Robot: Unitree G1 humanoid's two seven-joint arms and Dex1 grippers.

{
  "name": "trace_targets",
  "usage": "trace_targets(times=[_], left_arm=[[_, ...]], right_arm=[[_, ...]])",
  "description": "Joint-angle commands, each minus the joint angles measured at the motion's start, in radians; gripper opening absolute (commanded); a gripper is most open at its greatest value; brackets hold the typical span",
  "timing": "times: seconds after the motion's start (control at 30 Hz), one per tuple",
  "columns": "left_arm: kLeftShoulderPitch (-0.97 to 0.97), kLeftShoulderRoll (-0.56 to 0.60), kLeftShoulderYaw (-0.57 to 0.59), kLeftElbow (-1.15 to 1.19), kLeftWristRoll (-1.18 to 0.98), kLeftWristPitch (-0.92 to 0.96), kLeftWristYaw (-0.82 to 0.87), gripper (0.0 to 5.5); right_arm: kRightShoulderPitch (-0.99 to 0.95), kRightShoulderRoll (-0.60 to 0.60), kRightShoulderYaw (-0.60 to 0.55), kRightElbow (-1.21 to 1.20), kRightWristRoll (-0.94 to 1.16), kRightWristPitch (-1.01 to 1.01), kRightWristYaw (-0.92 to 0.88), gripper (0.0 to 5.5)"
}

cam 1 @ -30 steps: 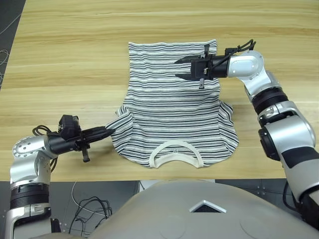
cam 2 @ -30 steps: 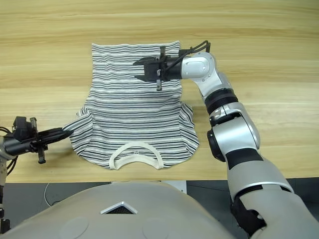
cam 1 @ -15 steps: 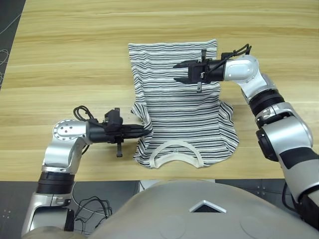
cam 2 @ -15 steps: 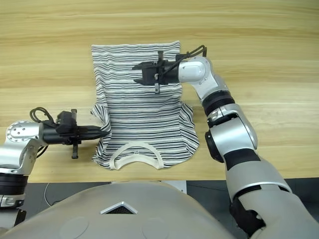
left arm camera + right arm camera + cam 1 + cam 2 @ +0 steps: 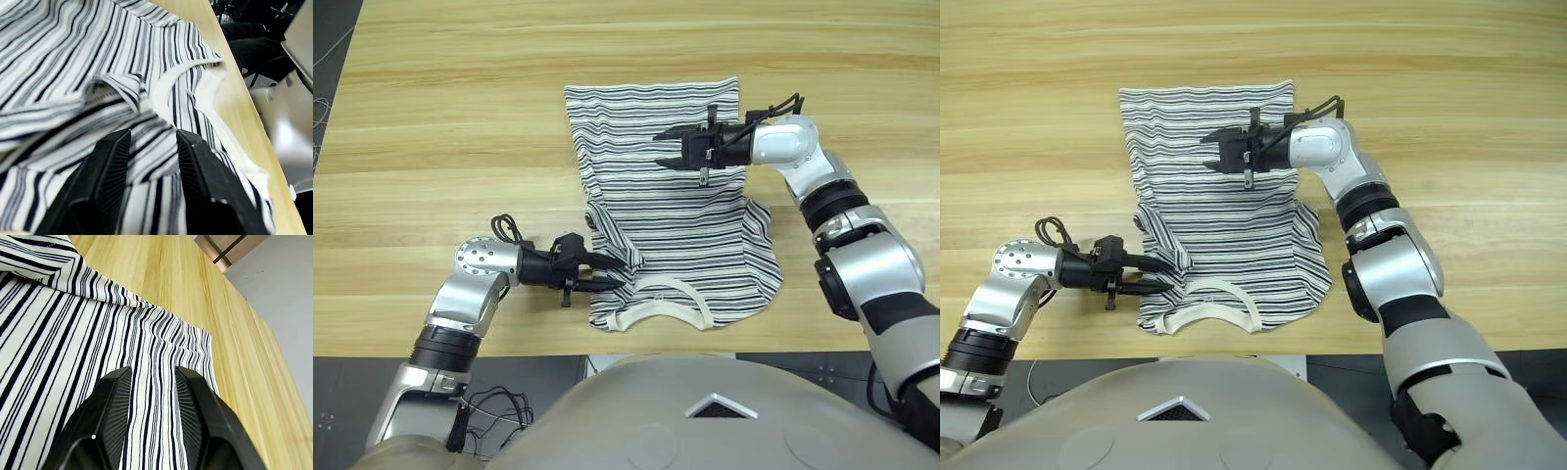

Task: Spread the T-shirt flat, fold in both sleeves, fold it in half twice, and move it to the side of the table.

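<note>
Pale wood planks make up the table (image 5: 431,117), and the striped T-shirt (image 5: 675,211) lies on it near the front edge, its white collar (image 5: 661,299) closest to the robot and its hem (image 5: 651,90) farthest away. Just beside the collar, the left tool (image 5: 615,274) sits low over the cloth with its fingers parted, at the spot where the left sleeve (image 5: 612,240) lies turned in over the shirt's body in a rumpled fold. The right sleeve (image 5: 764,245) is spread out to the side, not yet folded. Farther back, the right tool (image 5: 664,149) is over the shirt's far half with its fingers spread and nothing between them; I cannot tell whether it touches the fabric.

The sleeve-folding step looks half done. Next, the right sleeve needs a pinch at its outer edge and a carry inward, with the loose left fold pressed flatter.
</note>
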Motion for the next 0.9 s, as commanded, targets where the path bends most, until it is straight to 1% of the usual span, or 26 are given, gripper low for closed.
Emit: trace_targets(times=[0.03,0.13,0.2,0.27,0.3,0.37,0.4,0.43,0.47,0.53,0.6,0.67,0.8,0.9], left_arm=[[0.021,0.026,0.033,-0.075,-0.061,-0.007,-0.033,2.36],[0.02,0.022,0.052,-0.092,-0.088,-0.008,-0.024,2.81],[0.018,0.019,0.086,-0.107,-0.121,-0.011,-0.019,3.15],[0.011,0.005,0.149,-0.112,-0.168,-0.036,-0.006,3.18],[-0.001,-0.007,0.191,-0.103,-0.196,-0.043,0.012,3.18],[-0.032,-0.029,0.266,-0.078,-0.24,-0.049,0.056,3.18],[-0.054,-0.033,0.302,-0.06,-0.256,-0.047,0.078,3.18],[-0.072,-0.035,0.332,-0.046,-0.263,-0.046,0.103,3.18],[-0.088,-0.035,0.355,-0.034,-0.269,-0.042,0.121,3.21],[-0.106,-0.029,0.387,-0.029,-0.269,-0.041,0.151,3.21],[-0.108,-0.025,0.407,-0.043,-0.269,-0.033,0.167,3.21],[-0.095,-0.023,0.418,-0.064,-0.266,-0.03,0.181,3.21],[-0.067,-0.022,0.43,-0.101,-0.265,-0.02,0.195,3.21],[-0.058,-0.024,0.433,-0.119,-0.268,-0.013,0.208,3.21]], right_arm=[[0.0,-0.021,-0.021,-0.035,0.031,-0.008,0.022,1.62],[-0.002,-0.043,-0.037,-0.055,0.051,0.005,0.033,1.62],[-0.001,-0.071,-0.097,-0.088,0.131,0.079,0.077,1.62],[-0.011,-0.105,-0.206,-0.139,0.284,0.308,0.161,1.62],[-0.018,-0.139,-0.257,-0.165,0.358,0.485,0.216,1.62],[-0.026,-0.218,-0.314,-0.202,0.45,0.798,0.313,1.62],[-0.02,-0.274,-0.319,-0.209,0.465,0.939,0.36,1.62],[0.012,-0.338,-0.303,-0.226,0.455,1.015,0.42,1.62],[0.051,-0.397,-0.281,-0.252,0.446,1.095,0.476,1.81],[0.201,-0.524,-0.213,-0.416,0.433,1.186,0.613,2.1],[0.3,-0.591,-0.185,-0.545,0.435,1.261,0.669,2.5],[0.341,-0.617,-0.177,-0.613,0.445,1.328,0.688,2.71],[0.398,-0.643,-0.177,-0.683,0.452,1.377,0.695,3.46],[0.427,-0.622,-0.167,-0.68,0.454,1.379,0.678,3.46]])
